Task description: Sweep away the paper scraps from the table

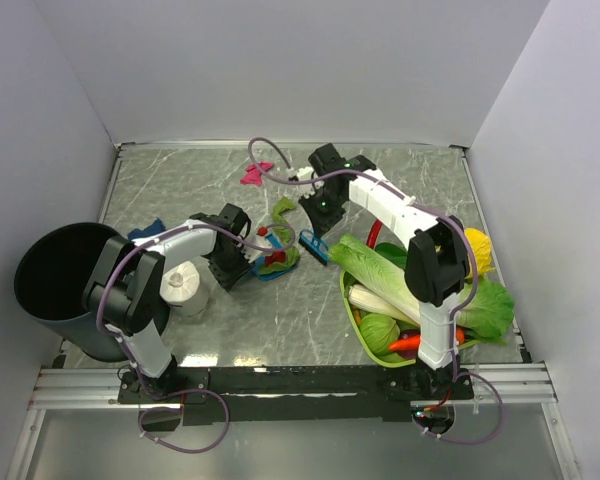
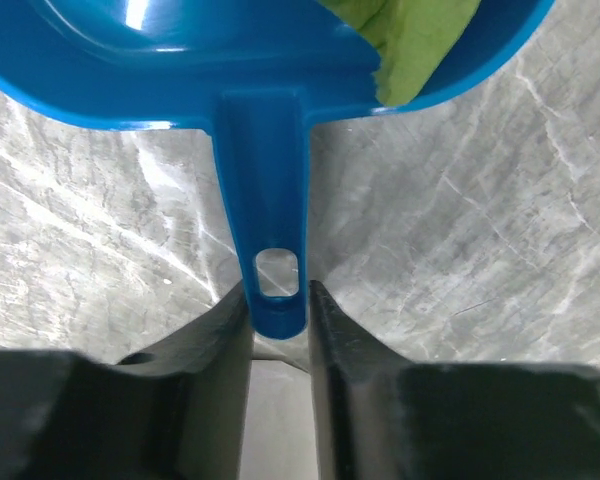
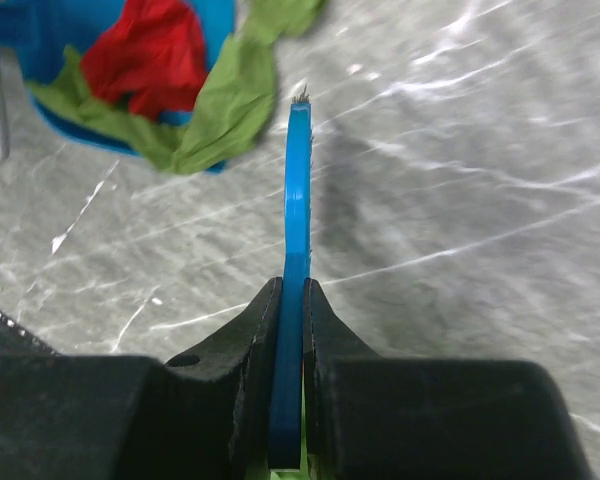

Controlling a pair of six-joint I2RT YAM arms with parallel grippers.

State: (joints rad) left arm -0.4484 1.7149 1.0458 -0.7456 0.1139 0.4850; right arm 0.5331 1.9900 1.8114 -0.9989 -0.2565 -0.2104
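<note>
The left wrist view cuts off most of the dustpan [image 2: 130, 70], showing only its rear wall and handle. The right wrist view shows the brush [image 3: 298, 200] edge-on as a thin blue strip with frayed bristles at its tip. From overhead, both arms hide part of the middle of the tabletop [image 1: 180, 190], and the inside of the black bin [image 1: 60, 285] at the left is too dark to read.

The left gripper [image 2: 278, 290] pinches the end of the dustpan's handle, one finger against each side. The right gripper [image 3: 292, 288] is pressed tight on the brush's flat handle.

The dustpan lies mid-table with its handle pointing back at the left gripper. In it sits a crumpled red scrap [image 3: 150, 55]. A long green scrap [image 3: 230, 100] drapes over its rim, stretching toward the far wall in the overhead view. The brush stands just right of the pan, bristles away from its gripper. A magenta scrap [image 1: 255, 175] lies loose near the far edge, and a blue scrap [image 1: 146, 231] sits beside the bin.

A white tissue roll [image 1: 185, 285] stands near the left arm. The green basket [image 1: 348, 300] at the right holds leafy vegetables and a red chilli [image 1: 405, 343].
</note>
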